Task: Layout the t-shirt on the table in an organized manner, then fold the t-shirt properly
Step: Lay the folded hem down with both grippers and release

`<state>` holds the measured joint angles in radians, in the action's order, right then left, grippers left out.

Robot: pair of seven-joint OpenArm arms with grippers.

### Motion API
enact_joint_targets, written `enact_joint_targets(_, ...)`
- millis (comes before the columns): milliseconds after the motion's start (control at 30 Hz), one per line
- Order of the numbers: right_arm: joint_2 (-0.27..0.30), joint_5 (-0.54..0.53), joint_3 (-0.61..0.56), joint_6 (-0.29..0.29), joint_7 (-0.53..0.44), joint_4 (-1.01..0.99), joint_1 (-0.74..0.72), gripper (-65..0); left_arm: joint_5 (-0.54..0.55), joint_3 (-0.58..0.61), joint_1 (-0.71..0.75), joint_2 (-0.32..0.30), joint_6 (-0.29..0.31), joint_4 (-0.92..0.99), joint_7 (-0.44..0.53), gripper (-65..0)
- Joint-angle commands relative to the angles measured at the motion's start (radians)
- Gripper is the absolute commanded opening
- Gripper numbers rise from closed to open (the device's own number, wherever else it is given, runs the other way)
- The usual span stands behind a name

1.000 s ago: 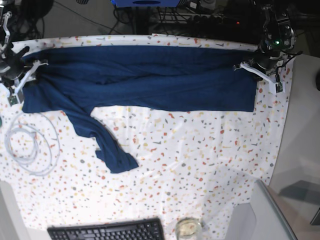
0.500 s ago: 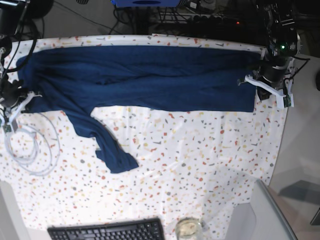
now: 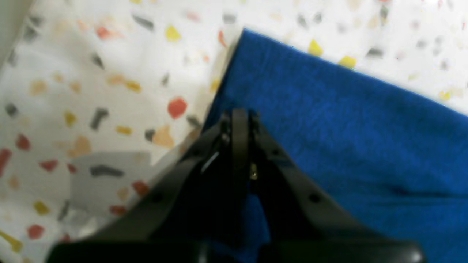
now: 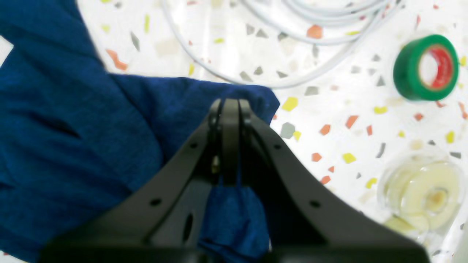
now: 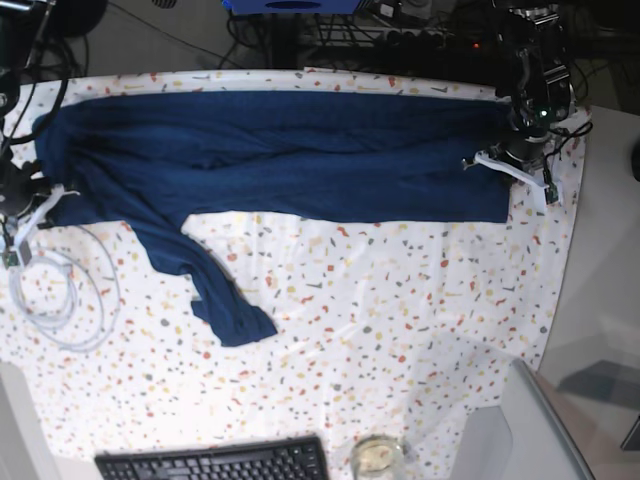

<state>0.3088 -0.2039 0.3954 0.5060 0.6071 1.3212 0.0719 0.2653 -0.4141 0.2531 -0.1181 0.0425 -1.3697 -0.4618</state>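
Speckled table (image 5: 400, 320): t-shirt (image 5: 280, 150), cable coil (image 5: 60, 290) (beside it), keyboard (image 5: 215, 462).

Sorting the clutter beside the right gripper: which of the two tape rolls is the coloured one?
The green tape roll with the red inner core, lying farther from the right gripper; the other roll is clear and yellowish.

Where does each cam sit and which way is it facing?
Base: overhead, looking down on the table with the t-shirt spread along its far side; both arms show at the shirt's ends.
Left wrist: on the left arm, looking along the left gripper, shut on a t-shirt corner.
Right wrist: on the right arm, looking along the right gripper, shut on a shirt edge; white cable, green tape roll and clear tape roll lie beyond.
Shared: all three show the shirt and table; base and right wrist share the cable.
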Motion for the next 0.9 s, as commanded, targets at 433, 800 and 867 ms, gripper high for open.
enact_joint_targets(433,0.049,-0.01,0.01,-0.007,-0.112,-0.354,-0.149,-65.0,0.002,-0.002,-0.013,-0.013,-0.002,0.016,0.011,-65.0)
enact_joint_targets(800,0.051,0.056,0.012,-0.08,-0.149,-0.357,-0.152,-65.0,0.002,-0.01,-0.013,-0.013,-0.003,0.017,0.011,-65.0)
enact_joint_targets(867,0.042,0.126,0.014,-0.08,-0.152,-0.352,-0.152,-65.0,0.002,-0.01,-0.015,-0.013,-0.003,0.017,0.011,-65.0)
